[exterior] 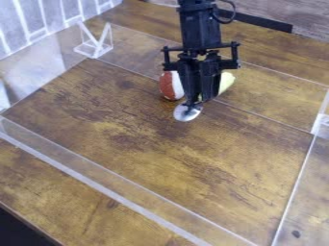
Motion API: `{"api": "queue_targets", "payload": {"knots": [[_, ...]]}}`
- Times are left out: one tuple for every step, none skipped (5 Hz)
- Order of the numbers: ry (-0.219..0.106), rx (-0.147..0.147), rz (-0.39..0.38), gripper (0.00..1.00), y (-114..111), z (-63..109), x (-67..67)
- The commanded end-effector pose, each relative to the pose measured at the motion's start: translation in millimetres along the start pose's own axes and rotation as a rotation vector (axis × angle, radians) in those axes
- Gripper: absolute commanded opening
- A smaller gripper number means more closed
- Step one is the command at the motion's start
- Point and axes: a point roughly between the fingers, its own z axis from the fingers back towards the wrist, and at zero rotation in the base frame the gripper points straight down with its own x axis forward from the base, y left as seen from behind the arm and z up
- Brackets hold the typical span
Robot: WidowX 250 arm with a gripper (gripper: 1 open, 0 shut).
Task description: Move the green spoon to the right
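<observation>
**End effector clamped down at the spoon**

Your end effector [194, 100] is down low over the middle of the wooden surface [154, 144], pointing steeply downward, fingers drawn close together but not fully shut. They sit right at the spoon [189, 111], and from this angle they look pinched on it where the handle meets the bowl, though the black fingers hide the exact contact.

You can see the spoon's silver bowl poking out just below the fingertips, at or just above the wood; the view does not settle which. The yellow-green handle shows on the right side of the end effector, angling up and away toward the back right.

Just to the left of the end effector, partly hidden behind it, sits the mushroom [168, 86], its red-brown cap showing clearly. It is right beside the spoon; you cannot tell from here whether the two touch.

Clear plastic walls [90, 183] fence the work area, and a small clear stand [92, 40] sits at the back left, well apart from the action.
</observation>
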Motion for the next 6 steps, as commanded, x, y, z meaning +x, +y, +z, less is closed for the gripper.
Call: {"api": "queue_targets", "payload": {"knots": [[-0.111, 0.002, -0.014, 0.00, -19.2, 29.7, -10.7], [-0.127, 0.000, -0.004, 0.00, -25.0, 28.3, -13.2], [-0.145, -0.003, 0.023, 0.00, -30.6, 29.9, -7.6], [-0.173, 0.003, 0.026, 0.00, -46.7, 27.8, 1.4], [-0.195, 0.020, 0.032, 0.00, -59.7, 22.4, 5.8], [-0.212, 0.026, 0.036, 0.00, -59.8, 17.9, 19.4]]}}
